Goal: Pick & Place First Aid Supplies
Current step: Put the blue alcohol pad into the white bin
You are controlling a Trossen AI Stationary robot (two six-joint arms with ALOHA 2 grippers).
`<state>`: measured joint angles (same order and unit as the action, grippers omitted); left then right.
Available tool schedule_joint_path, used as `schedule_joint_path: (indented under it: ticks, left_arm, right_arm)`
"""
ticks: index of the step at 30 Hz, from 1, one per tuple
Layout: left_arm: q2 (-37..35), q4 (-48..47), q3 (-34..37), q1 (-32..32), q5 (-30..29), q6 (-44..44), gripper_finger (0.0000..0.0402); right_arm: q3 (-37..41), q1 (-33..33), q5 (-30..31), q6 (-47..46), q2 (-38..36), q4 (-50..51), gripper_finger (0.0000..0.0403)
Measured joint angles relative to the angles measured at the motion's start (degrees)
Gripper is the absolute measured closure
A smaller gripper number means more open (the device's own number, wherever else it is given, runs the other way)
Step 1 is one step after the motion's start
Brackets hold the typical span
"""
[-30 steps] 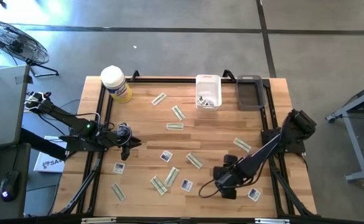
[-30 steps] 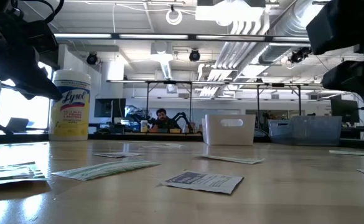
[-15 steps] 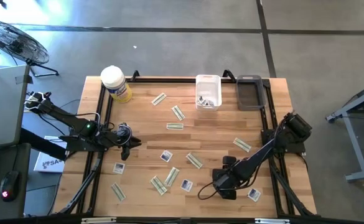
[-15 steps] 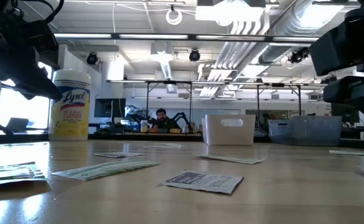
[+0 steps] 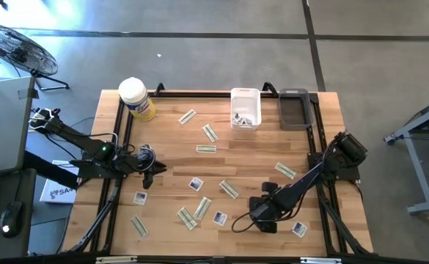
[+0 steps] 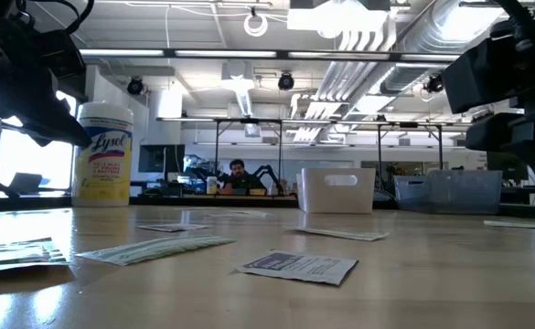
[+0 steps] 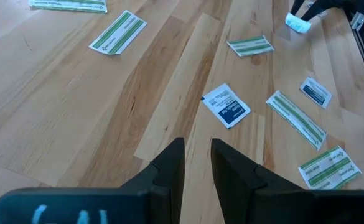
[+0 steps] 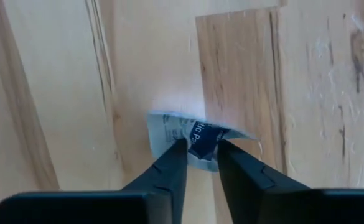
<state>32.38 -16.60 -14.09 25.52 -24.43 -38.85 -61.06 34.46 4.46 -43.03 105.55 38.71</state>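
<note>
**Right wrist view: packet pinched, print half hidden**

A square white packet (image 8: 191,138) is clamped between the right gripper (image 8: 197,152) fingers at the table's (image 5: 273,150) 5 o'clock; its print is partly covered. The left gripper (image 7: 197,163), at 9 o'clock, is seen nearly closed, holding nothing.

Wooden worktop (image 5: 265,150) carries scattered packets (image 5: 206,149). A yellow tub (image 5: 136,98), a white bin (image 5: 245,107) and a grey tray (image 5: 295,109) stand along its far edge.

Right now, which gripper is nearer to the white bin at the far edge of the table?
The left gripper is slightly nearer, out to the white bin's left. The right gripper, shut on a square packet, works near the table's front edge.
</note>
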Motion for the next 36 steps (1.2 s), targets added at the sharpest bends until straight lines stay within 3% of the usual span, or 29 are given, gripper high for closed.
schedule_joint_path:
  ticks: [13,19,27,36]
  left_arm:
    - [0.0,0.0,0.0,0.0,0.0,0.0,0.0325]
    - [0.0,0.0,0.0,0.0,0.0,0.0,0.0325]
    - [0.0,0.0,0.0,0.0,0.0,0.0,0.0325]
    - [0.0,0.0,0.0,0.0,0.0,0.0,0.0325]
  right_arm:
    - [0.0,-1.1,2.1,0.0,0.1,-0.9,0.0394]
    - [0.2,-3.1,3.6,0.1,-1.4,-1.0,0.0399]
    - [0.3,-8.2,11.4,4.7,-9.6,-0.6,0.0402]
    - [0.2,-22.2,30.1,11.8,-21.5,-5.1,0.0402]
